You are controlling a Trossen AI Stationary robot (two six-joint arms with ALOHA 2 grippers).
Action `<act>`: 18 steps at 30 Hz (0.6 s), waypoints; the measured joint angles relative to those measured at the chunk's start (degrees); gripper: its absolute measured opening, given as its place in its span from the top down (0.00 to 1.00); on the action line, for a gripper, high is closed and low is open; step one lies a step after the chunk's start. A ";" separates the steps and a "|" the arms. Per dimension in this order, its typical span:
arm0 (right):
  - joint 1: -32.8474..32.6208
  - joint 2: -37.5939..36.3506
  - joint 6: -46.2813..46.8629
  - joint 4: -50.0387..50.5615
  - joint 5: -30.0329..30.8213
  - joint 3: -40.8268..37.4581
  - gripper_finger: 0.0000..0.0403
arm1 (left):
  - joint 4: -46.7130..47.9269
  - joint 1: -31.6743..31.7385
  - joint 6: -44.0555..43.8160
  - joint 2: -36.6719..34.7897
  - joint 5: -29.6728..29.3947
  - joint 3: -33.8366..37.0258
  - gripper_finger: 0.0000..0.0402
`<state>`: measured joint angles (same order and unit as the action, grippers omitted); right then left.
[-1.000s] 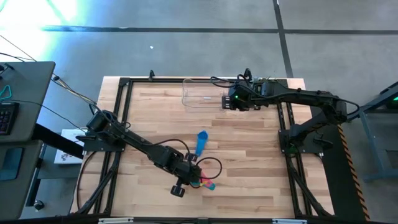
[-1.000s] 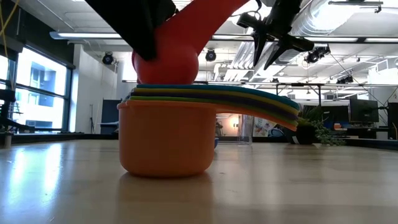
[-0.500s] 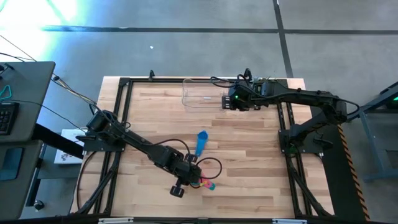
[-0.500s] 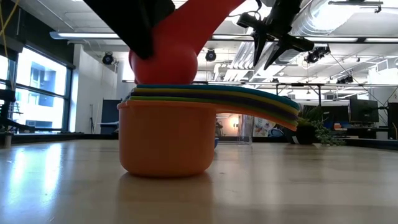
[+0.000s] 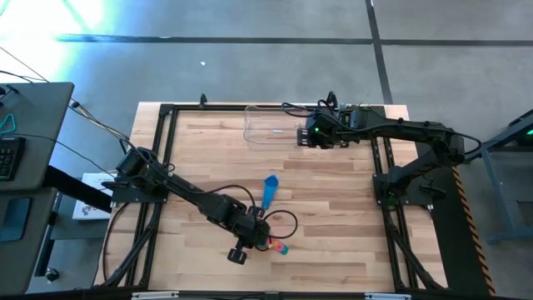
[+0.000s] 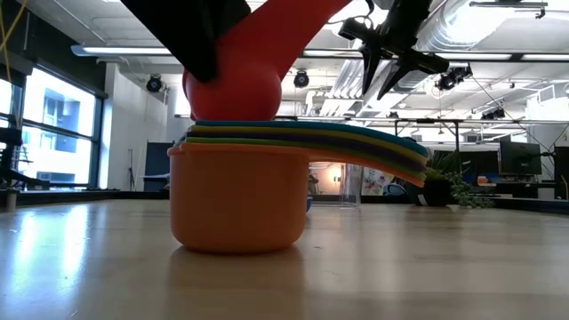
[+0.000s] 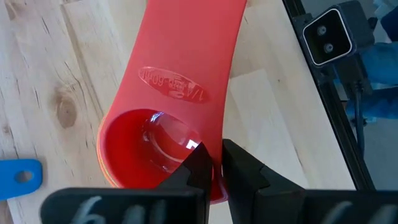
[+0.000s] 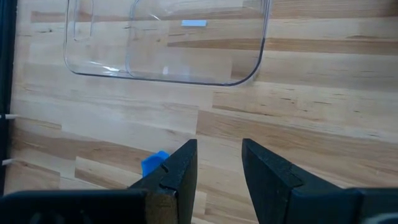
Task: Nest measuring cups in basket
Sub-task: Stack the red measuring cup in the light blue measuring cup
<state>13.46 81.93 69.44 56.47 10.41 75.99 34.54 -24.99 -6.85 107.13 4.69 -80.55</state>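
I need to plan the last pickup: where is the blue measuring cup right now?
In the high view the blue measuring cup lies alone on the wooden table near its middle, just beyond the stack of nested cups where the left end effector works.

Table (image 5: 333,208): pale wood planks, visible grain and knots, satin sheen. Red-orange measuring cup (image 7: 174,81): smooth glossy plastic, embossed lettering on the handle. Basket (image 8: 168,43): clear, glossy plastic. Frame rails (image 5: 275,108): matt black metal.

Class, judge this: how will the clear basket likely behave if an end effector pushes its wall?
The clear basket looks thin-walled and empty, so probably light. On the smooth wooden table it would likely slide rather than tip, being wide and low.
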 joint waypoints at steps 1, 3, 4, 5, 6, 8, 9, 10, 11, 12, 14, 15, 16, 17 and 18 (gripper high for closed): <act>0.00 0.00 -0.01 0.00 -0.01 -0.01 0.71 | 0.00 0.00 0.00 0.00 0.00 0.01 0.94; 0.01 0.00 -0.04 -0.01 -0.02 0.01 0.71 | 0.00 0.00 0.01 0.00 0.02 0.02 0.93; 0.01 0.00 -0.19 -0.01 -0.05 -0.01 0.71 | 0.00 0.00 0.02 0.00 0.04 0.02 0.92; 0.01 0.00 -0.34 -0.01 -0.07 -0.01 0.71 | 0.00 0.00 0.02 0.00 0.07 0.02 0.91; 0.01 0.00 -0.43 0.01 -0.11 -0.01 0.71 | -0.02 0.00 0.02 0.00 0.11 0.02 0.90; 0.00 0.00 -0.45 -0.01 -0.13 -0.01 0.71 | -0.17 0.00 0.02 0.00 0.13 0.02 0.88; 0.01 0.00 -0.45 -0.01 -0.13 0.01 0.71 | -0.25 0.00 0.02 0.00 0.13 0.02 0.87; 0.00 0.00 -0.45 -0.01 -0.13 -0.01 0.71 | -0.24 0.00 0.02 0.00 0.15 0.02 0.86; 0.00 0.00 -0.45 -0.01 -0.13 -0.01 0.71 | -0.24 0.00 0.02 0.00 0.15 0.02 0.85; -0.01 0.00 -0.45 0.01 -0.13 -0.01 0.71 | -0.24 0.00 0.02 0.00 0.13 0.02 0.84; 0.01 0.00 -0.45 0.01 -0.13 0.00 0.71 | -0.24 0.00 0.02 0.00 0.15 0.04 0.82; 0.00 0.00 -0.45 0.00 -0.13 0.00 0.71 | -0.27 0.00 0.00 0.00 0.15 0.04 0.81; 0.01 0.00 -0.45 -0.01 -0.13 0.01 0.71 | -0.32 0.00 0.00 0.00 0.15 0.04 0.80; 0.00 0.00 -0.44 0.00 -0.13 0.00 0.71 | -0.44 0.00 -0.01 0.00 0.15 0.04 0.79; 0.00 0.00 -0.44 0.01 -0.13 0.01 0.71 | -0.68 0.00 -0.08 0.00 0.14 0.04 0.77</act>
<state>13.46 81.93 68.99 56.48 10.28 76.01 33.87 -24.99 -6.93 107.13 4.83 -80.51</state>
